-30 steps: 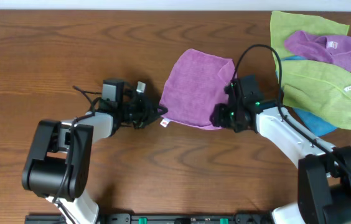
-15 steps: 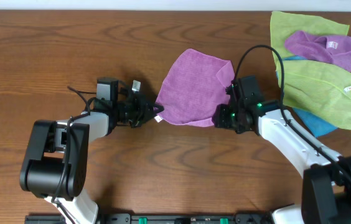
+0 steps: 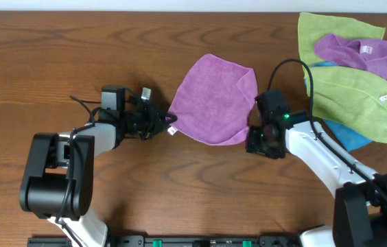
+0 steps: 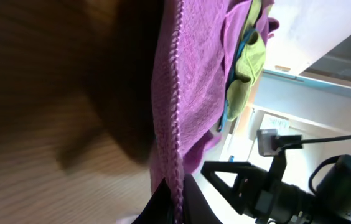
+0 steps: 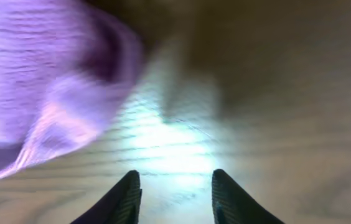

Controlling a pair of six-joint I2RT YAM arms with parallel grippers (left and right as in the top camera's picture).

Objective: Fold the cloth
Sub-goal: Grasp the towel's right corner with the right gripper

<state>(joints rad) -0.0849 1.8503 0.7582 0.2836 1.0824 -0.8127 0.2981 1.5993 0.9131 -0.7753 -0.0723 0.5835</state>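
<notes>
A purple cloth [image 3: 215,99] lies spread out on the wooden table, near its middle. My left gripper [image 3: 167,125] is shut on the cloth's lower left corner, by its white tag; the left wrist view shows the stitched purple edge [image 4: 174,118] pinched between the fingers [image 4: 177,202]. My right gripper [image 3: 256,143] is open and empty, just off the cloth's lower right corner. In the right wrist view its fingers [image 5: 174,196] hover over bare wood, with the cloth [image 5: 45,87] up to the left.
A pile of cloths lies at the back right: a green one [image 3: 355,99], a small purple one [image 3: 355,49], another green one [image 3: 331,27] and a blue one [image 3: 350,137] underneath. The right arm [image 3: 317,147] reaches in from the lower right.
My left gripper has pulled the cloth's corner further left. My right gripper has moved down and right.
</notes>
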